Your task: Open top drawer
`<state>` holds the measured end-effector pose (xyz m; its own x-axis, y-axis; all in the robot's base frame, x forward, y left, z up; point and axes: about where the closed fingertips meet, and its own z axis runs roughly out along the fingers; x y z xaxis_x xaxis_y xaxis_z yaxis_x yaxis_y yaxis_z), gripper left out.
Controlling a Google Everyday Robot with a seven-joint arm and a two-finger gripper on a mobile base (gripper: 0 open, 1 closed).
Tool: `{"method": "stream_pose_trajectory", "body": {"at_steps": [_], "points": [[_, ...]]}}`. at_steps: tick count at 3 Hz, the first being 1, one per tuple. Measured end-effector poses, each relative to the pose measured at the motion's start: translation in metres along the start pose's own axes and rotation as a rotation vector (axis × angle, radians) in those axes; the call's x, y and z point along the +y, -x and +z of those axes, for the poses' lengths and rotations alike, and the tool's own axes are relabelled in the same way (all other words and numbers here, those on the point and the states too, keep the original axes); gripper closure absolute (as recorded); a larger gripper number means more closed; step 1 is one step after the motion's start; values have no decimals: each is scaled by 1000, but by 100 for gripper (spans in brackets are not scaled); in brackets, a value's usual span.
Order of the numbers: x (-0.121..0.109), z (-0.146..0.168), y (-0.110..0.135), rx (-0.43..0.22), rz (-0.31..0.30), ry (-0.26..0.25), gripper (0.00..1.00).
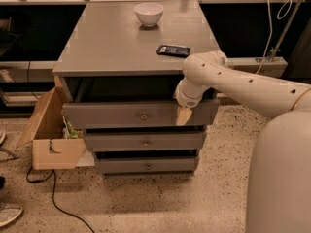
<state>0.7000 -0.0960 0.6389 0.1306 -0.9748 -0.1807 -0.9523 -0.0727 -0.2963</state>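
Grey tabletop, white bowl by far edge; gripper at upper rim of ajar top drawer, grip unclear; speckled floor

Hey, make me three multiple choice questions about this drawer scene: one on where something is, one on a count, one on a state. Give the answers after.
1. Where is the pincer?
A) at the top drawer front, right of its knob
B) on the floor
C) left of the knob

2. How many grey drawers are stacked here?
A) two
B) three
C) five

3. The top drawer is:
A) flush shut
B) taken out entirely
C) pulled partly out

Answers:
1 A: the pincer sits at the front panel, right of the knob.
2 B: three fronts show, each with a knob.
3 C: its front juts forward, baring a dark gap under the tabletop.
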Motion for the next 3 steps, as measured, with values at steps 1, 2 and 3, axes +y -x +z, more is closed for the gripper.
{"method": "stream_pose_trajectory", "body": {"at_steps": [1,2,3], "points": [[3,0,-4,38,-4,23,0],[3,1,-6,79,-9,41,0],[6,3,-8,114,-9,70,15]]}}
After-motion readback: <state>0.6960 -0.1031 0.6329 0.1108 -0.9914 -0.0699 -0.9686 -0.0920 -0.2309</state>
